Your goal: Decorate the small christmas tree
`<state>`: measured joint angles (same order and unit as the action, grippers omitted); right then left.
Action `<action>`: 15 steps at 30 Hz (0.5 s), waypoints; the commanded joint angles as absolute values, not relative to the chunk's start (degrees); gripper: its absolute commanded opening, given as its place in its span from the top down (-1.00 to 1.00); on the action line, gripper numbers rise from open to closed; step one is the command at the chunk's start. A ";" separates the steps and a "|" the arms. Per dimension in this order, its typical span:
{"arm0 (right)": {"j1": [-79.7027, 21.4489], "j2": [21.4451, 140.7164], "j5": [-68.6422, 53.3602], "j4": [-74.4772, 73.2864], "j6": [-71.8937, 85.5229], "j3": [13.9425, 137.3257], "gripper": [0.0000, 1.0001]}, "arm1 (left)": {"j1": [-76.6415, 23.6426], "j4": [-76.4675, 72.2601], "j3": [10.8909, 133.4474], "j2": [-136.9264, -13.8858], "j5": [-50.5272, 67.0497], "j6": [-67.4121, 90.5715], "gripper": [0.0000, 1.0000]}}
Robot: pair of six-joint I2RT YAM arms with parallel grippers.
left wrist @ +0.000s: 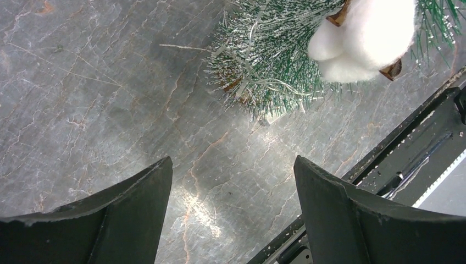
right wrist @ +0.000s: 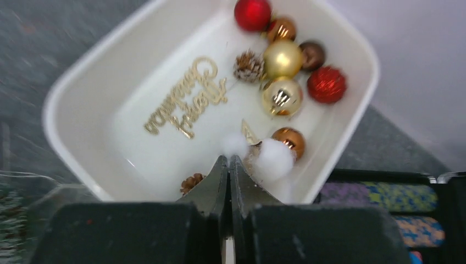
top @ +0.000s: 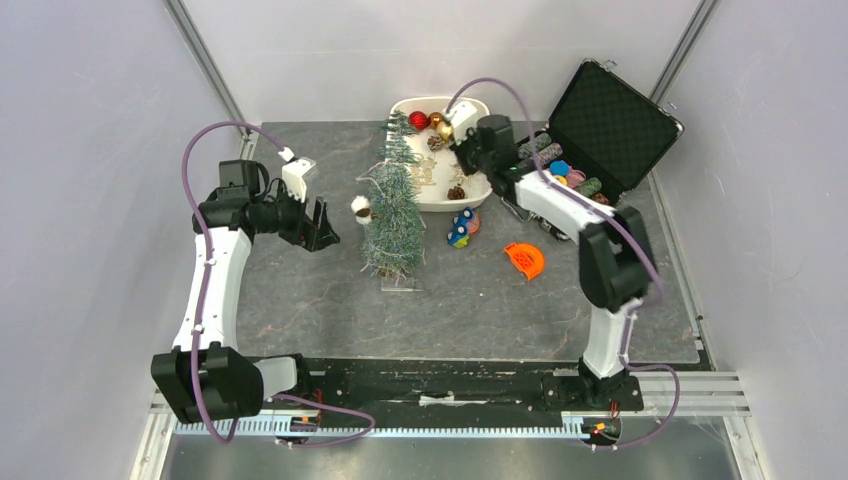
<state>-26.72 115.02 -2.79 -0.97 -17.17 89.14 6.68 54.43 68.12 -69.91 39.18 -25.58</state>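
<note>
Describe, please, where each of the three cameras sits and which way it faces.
Top external: above and behind the arms, looking down on the table; both arms show, left gripper and right gripper.
Left wrist: on the left arm, looking down at the small christmas tree's lower branches; its open fingers frame the bottom.
Right wrist: on the right arm, looking down into the white tray of baubles; its shut fingers show below.
Shared: top and left wrist both show the tree's cotton boll; top and right wrist, the tray.
</note>
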 commanded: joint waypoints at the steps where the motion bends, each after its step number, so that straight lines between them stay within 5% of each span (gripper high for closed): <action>1: -26.19 100.06 -6.26 12.88 -9.00 81.01 1.00 | 6.94 56.17 71.98 -68.25 40.45 -27.34 -0.74; 15: -28.43 66.57 -19.52 45.10 3.85 47.20 1.00 | 6.93 61.96 77.60 -65.55 44.93 -28.72 -0.75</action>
